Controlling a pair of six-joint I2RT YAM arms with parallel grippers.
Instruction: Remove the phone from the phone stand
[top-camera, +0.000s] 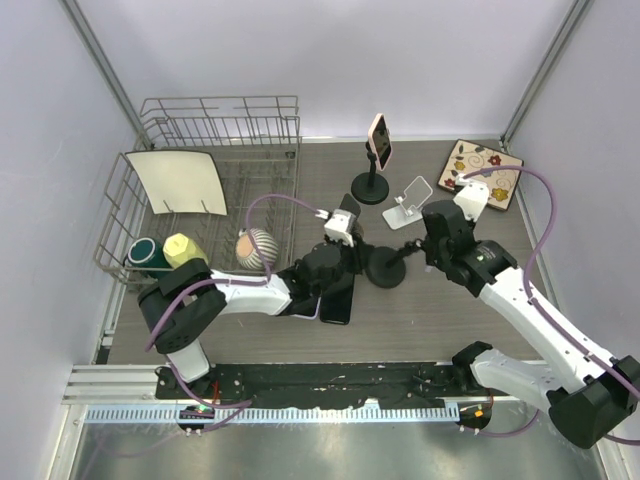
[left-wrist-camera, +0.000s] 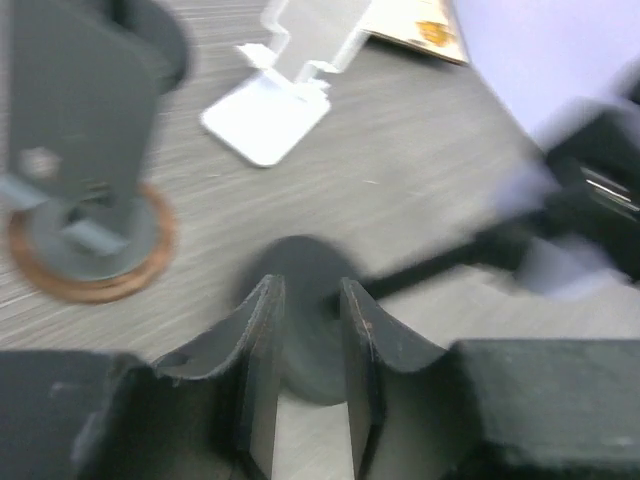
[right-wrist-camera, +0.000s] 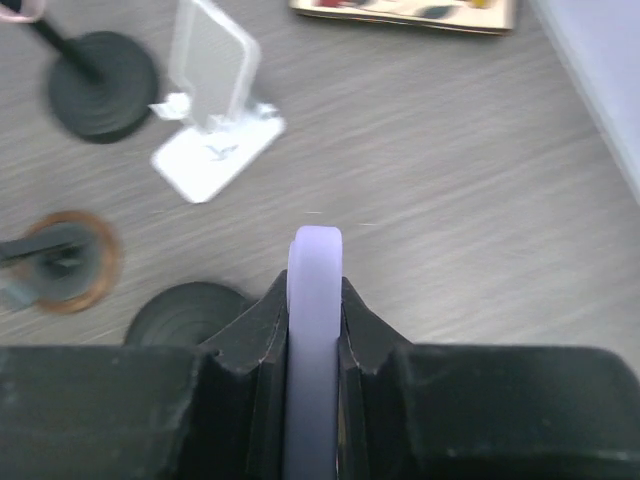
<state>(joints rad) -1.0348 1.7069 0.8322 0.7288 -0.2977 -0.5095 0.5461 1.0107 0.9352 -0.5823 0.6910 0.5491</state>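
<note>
Step in hand: the pull-off itself. One arm has the phone and the other is at the stand's foot. I judge the phone not yet free of its holder.
Right gripper (right-wrist-camera: 314, 290): clenched on the phone (right-wrist-camera: 315, 250). A pad presses each flat face, and only the thin lavender edge shows between them.
Left gripper (left-wrist-camera: 308, 288): jaws narrowly parted with nothing pinched between them. The tips hang over the near part of the round black base (left-wrist-camera: 300, 265). Cannot tell whether they touch it.
Phone, place: mid-table, raised off the table (top-camera: 250, 330), just right of the phone stand (top-camera: 385, 268). The stem (left-wrist-camera: 430, 265) leans from the base toward the right gripper. The joint between stem and phone is blurred.
Phone, heading: on edge, with its rounded end pointing away from the right wrist. The long axis appears to run along the fingers, but I cannot confirm this because most of the body is hidden by the gripper.
Next move calls for: the left gripper to pin or pinch the base so the stand cannot follow. The right arm then draws the phone out of the holder along its own length, without twisting. A sideways tug would likely drag or tip the stand instead.
Bystanders: a pink phone (top-camera: 378, 140) on a second black stand at the back, and a white stand (top-camera: 410, 205) near it. Both are well apart from the grip.
</note>
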